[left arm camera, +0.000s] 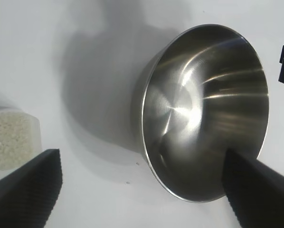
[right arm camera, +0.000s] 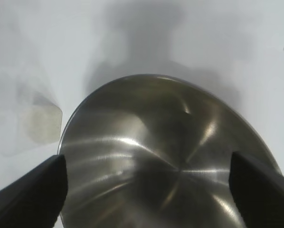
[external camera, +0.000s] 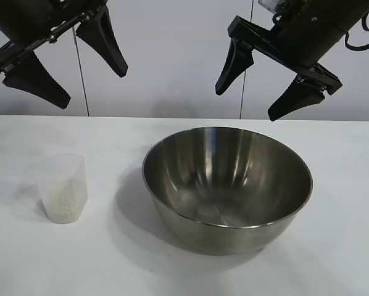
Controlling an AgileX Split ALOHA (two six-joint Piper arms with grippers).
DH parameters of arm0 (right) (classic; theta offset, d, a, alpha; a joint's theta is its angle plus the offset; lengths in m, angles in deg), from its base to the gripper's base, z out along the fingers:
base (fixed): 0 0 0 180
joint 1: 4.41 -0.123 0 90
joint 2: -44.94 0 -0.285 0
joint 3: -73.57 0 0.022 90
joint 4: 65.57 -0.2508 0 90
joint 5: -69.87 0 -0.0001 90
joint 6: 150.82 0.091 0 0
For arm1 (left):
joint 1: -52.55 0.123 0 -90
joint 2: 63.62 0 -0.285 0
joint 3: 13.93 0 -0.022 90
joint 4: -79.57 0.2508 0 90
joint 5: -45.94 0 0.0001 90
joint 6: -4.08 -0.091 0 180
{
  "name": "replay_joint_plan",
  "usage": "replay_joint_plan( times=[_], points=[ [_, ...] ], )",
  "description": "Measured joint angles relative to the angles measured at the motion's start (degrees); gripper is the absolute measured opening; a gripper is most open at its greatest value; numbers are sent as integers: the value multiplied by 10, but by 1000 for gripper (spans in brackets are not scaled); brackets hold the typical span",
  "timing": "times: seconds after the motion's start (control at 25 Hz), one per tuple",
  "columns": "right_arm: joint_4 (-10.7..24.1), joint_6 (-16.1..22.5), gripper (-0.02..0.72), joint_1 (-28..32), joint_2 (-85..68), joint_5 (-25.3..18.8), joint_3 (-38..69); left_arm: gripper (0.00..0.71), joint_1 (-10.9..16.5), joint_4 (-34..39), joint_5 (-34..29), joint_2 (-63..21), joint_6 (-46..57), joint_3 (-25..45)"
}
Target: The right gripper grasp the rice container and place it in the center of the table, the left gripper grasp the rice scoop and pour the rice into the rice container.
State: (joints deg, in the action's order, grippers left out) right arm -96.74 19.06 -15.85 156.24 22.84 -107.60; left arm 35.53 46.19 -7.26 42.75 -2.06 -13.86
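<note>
The rice container, a big shiny steel bowl, stands empty on the white table, right of centre. It also shows in the left wrist view and the right wrist view. The rice scoop, a small translucent cup, stands upright at the left with rice in its lower part. The scoop also shows in the left wrist view and faintly in the right wrist view. My left gripper hangs open and empty high above the scoop. My right gripper hangs open and empty high above the bowl.
A pale wall with vertical seams rises behind the table. Bare tabletop lies between scoop and bowl and along the front.
</note>
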Motion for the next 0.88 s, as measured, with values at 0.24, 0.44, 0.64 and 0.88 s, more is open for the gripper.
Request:
replay_joint_plan(
  times=[0.24, 0.44, 0.64, 0.88],
  points=[
    [-1, 0, 638, 0, 0, 7, 0, 657, 0, 0, 0, 0, 0, 0],
    [8, 0, 638, 0, 0, 2, 0, 657, 0, 0, 1, 0, 0, 0],
    [81, 14, 638, 0, 0, -31, 0, 657, 0, 0, 13, 0, 0, 0],
    [185, 51, 638, 0, 0, -61, 11, 657, 0, 0, 21, 0, 0, 0]
  ],
)
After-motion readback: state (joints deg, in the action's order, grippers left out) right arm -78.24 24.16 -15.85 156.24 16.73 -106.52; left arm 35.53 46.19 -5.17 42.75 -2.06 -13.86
